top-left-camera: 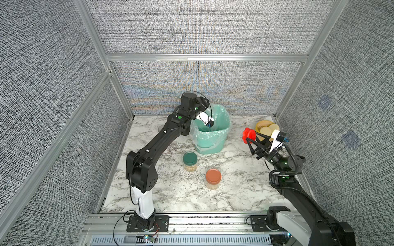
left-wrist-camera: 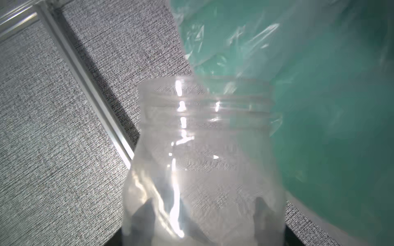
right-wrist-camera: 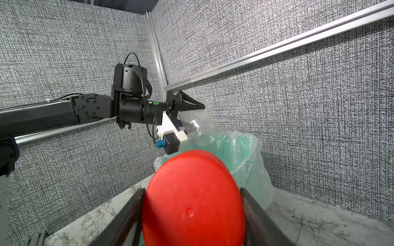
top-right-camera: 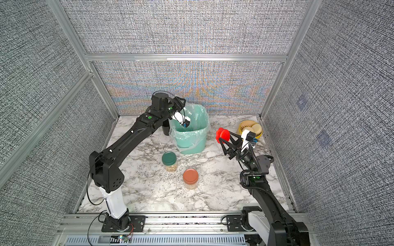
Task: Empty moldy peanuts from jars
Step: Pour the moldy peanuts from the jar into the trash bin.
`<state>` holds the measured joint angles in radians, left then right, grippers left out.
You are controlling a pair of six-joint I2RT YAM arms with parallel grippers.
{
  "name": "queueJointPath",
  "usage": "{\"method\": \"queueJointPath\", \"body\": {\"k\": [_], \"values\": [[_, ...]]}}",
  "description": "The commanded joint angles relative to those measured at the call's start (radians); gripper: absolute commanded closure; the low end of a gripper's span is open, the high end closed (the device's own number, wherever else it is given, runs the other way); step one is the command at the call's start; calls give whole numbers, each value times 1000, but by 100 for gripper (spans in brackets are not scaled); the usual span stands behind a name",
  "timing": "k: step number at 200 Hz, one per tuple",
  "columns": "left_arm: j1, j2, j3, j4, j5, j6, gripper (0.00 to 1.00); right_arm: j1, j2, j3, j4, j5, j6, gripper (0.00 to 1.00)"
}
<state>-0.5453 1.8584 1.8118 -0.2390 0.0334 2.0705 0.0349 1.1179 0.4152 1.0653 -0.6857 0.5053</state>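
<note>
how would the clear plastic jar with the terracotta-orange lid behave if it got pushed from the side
The clear plastic jar with the terracotta-orange lid stands upright on the smooth marble table, so it would probably slide. Its peanuts lie low, which likely steadies it. Tipped over, the round body would probably roll.

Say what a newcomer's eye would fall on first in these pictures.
The red lid, clamped in the right gripper on the right side, stands out. At the back, the left gripper tilts an open, empty-looking jar over the green bin.
</note>
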Motion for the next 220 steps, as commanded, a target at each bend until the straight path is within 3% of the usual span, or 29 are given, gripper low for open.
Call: {"method": "queueJointPath", "body": {"k": [1,106,152,192,220], "values": [[8,-42,-51,-31,24,540,94,0,7,3,48,3,11,100],[8,-23,-26,48,36,486,94,1,24,-2,73,1,31,100],[5,-31,-84,44,24,440,94,1,21,-6,62,1,27,100],[4,-30,-90,110,39,223,100,0,34,1,48,2,27,100],[2,-39,-131,223,87,-50,100,1,40,17,48,-8,41,100]]}}
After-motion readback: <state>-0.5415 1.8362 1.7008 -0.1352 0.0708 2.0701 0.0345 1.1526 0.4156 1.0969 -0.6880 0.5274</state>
